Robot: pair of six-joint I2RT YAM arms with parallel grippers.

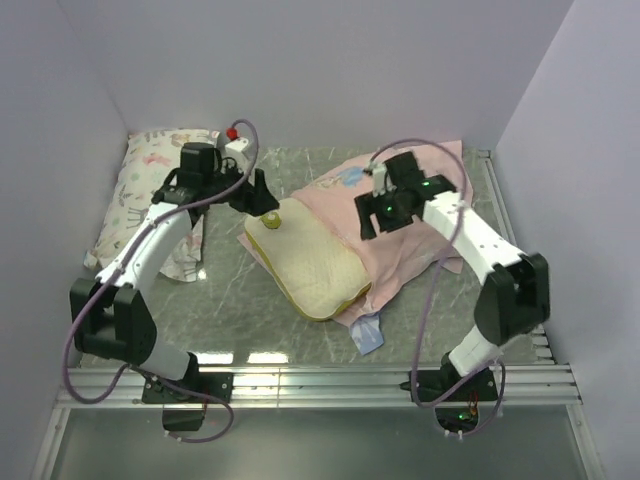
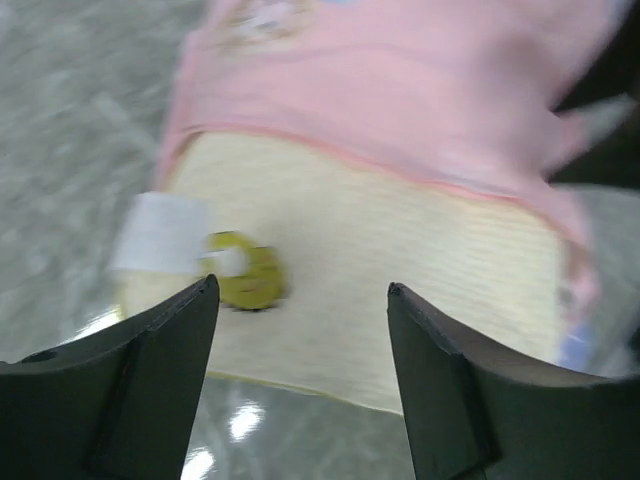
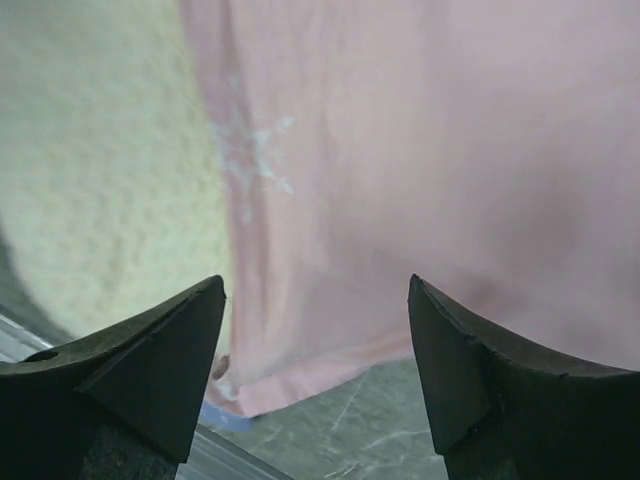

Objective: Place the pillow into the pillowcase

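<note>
Top external view: the pillow (image 1: 305, 262) lies on the table (image 1: 230, 300), its far end under the pink pillowcase (image 1: 410, 235) hem.
The left gripper (image 2: 300, 290) is spread wide above the pillow's logo end, grasping nothing. The right gripper (image 3: 315, 285) gapes wide over the pillowcase, empty.

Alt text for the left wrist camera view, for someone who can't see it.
A cream pillow with a yellow logo lies on a grey table, its far part covered by the pink pillowcase. The open left gripper hovers just in front; slightly blurred.
</note>
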